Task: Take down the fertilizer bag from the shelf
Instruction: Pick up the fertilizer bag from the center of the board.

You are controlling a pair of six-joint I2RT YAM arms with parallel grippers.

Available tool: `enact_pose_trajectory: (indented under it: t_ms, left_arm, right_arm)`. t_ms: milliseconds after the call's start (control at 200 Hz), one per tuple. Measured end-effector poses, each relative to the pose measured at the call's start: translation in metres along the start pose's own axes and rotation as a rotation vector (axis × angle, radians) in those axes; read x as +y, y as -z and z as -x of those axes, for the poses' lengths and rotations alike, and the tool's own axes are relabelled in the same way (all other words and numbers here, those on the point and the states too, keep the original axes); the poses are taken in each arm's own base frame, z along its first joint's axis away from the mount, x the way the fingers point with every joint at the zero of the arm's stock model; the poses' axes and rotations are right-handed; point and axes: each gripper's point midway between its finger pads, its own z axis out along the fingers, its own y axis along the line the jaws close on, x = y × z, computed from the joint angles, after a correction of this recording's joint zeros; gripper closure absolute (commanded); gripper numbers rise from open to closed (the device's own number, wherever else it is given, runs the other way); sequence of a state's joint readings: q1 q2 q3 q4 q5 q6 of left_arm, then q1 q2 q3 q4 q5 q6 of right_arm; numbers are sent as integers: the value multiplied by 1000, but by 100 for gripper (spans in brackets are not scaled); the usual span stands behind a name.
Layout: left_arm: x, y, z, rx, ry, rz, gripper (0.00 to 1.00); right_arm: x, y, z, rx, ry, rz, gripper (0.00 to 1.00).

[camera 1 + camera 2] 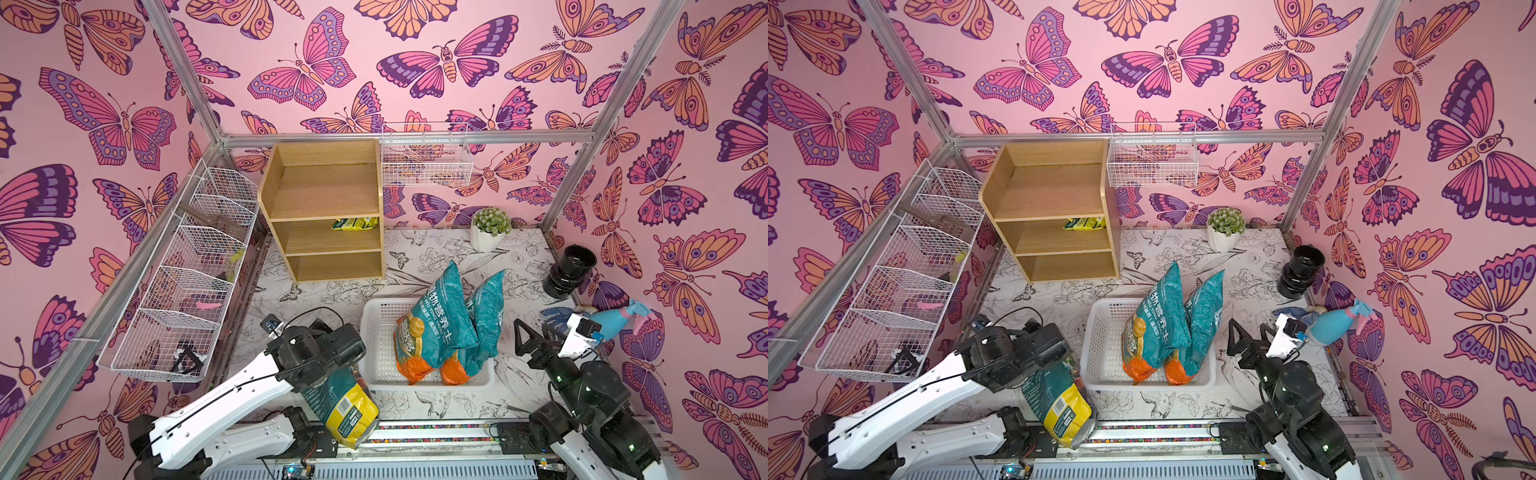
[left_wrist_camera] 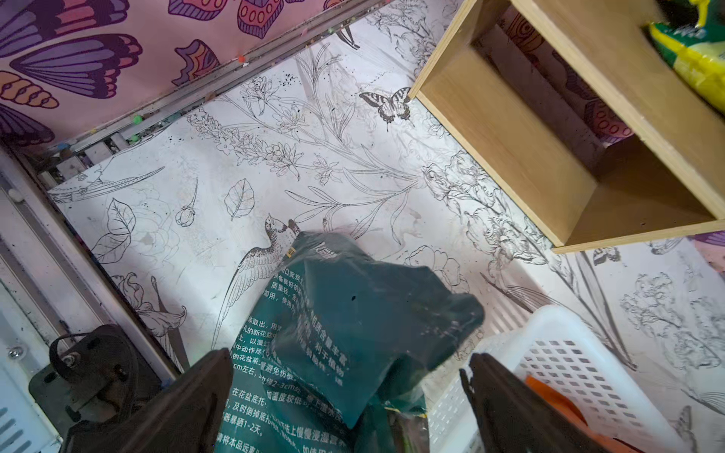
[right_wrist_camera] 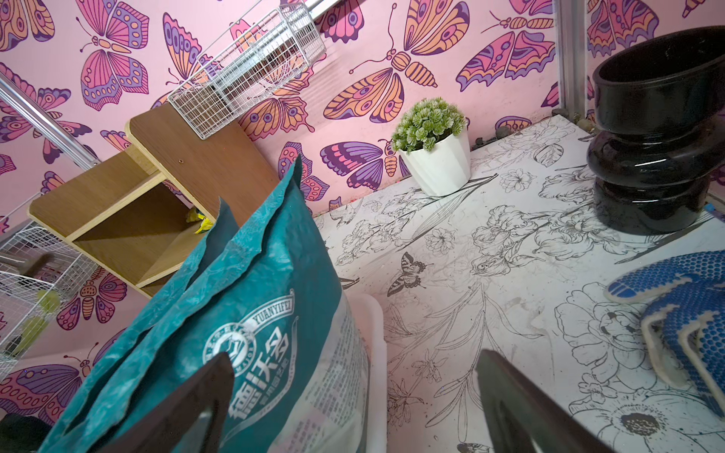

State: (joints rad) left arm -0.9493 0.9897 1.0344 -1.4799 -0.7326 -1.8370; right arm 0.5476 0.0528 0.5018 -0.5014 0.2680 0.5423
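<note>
The fertilizer bag [image 1: 345,405] is off the shelf [image 1: 324,195]. It sits well in front of the shelf at the table's [image 1: 316,291] near edge, tilted, with its yellow bottom end toward that edge and its dark green top under the left arm. In the left wrist view the left gripper [image 2: 347,355] has its jaws spread wide. The crumpled green top of the bag lies between them, with a clear gap on one side, so nothing is clamped.

A yellow bag [image 1: 355,223] lies on the shelf's middle tier, at its right end in both top views. The top and bottom tiers show only bare wood.

In front of the shelf and a little to its right stands a white plastic crate [image 1: 376,332]. It holds two teal bags [image 1: 436,320] that lean upright, side by side. The right gripper [image 1: 532,330] is farther from the shelf, just past the crate. Its jaws are apart, it holds nothing, and it touches nothing. A small potted plant [image 1: 490,228] stands to the right of the shelf against the back wall.
</note>
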Motion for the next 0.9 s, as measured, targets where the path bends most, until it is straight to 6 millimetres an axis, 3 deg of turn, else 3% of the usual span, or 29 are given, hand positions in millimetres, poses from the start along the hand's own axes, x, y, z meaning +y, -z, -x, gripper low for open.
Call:
enact_pose_trajectory:
  t_ms: [135, 250, 320, 431, 471, 561, 901]
  left_arm:
    - [-8, -19, -23, 20, -76, 11, 0]
    - [-17, -26, -28, 26, -95, -6, 6]
    - [-22, -26, -26, 21, -91, -30, 26]
    - [-18, -34, -22, 9, -69, -52, 76]
    - [-15, -38, -21, 8, -57, -56, 87]
    - [-11, -43, -19, 17, -41, -67, 100]
    - [-21, -33, -13, 54, -127, -189, 100]
  right_arm:
    - [0, 0, 0, 0, 0, 0, 1]
    - [0, 0, 0, 1, 0, 0, 1]
    - [0, 0, 0, 1, 0, 0, 1]
    - [0, 0, 0, 1, 0, 0, 1]
    - [0, 0, 0, 1, 0, 0, 1]
    - [0, 0, 0, 1, 0, 0, 1]
    - [0, 0, 0, 1, 0, 0, 1]
